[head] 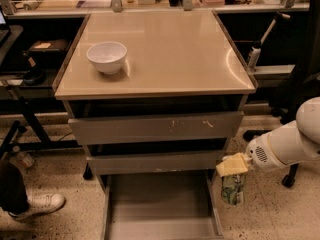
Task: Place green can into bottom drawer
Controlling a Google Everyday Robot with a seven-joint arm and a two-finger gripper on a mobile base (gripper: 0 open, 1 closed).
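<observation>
The green can (pixel 233 189), mottled green and white, hangs upright from my gripper (pixel 233 170), which is shut on its top. My white arm comes in from the right. The can is held in the air just right of the cabinet, beside the right rim of the bottom drawer (pixel 160 229). That drawer is pulled out at floor level, with its flat grey floor showing. The can is outside the drawer, above the speckled floor.
A white bowl (pixel 107 57) stands on the beige cabinet top (pixel 200 59). Two upper grey drawers (pixel 155 128) are slightly pulled out. A person's shoe (pixel 40 204) is at the lower left. Dark desks and a chair base stand on both sides.
</observation>
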